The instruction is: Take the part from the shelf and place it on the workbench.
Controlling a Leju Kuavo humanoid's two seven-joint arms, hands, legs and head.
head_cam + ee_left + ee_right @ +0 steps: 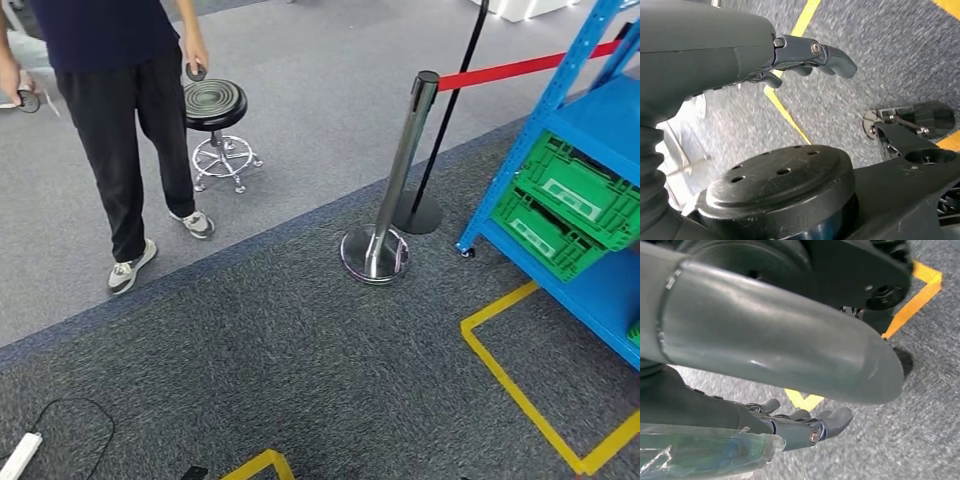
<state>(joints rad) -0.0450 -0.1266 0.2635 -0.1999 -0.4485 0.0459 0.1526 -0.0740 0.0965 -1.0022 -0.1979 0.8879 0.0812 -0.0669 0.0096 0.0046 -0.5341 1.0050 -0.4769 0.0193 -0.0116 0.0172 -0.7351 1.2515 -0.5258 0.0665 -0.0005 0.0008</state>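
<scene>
Both the left hand (pixel 806 57) and the right hand (pixel 806 425) hung empty with fingers loosely extended over grey carpet (yellow tape (pixel 521 390) marked it), while green crates (pixel 573 200) sat on the blue shelf (pixel 604 120) at the head view's right edge.

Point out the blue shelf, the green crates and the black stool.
blue shelf (pixel 604 120), head view, on the bare blue board above the crates.
green crates (pixel 577 190), head view, on the upper crate's lid.
black stool (pixel 215 102), head view, on the round seat.

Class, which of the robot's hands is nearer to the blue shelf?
Right, probably. The shelf stands ahead to the robot's right; the right hand hangs on that side, the left hand on the far side.
</scene>
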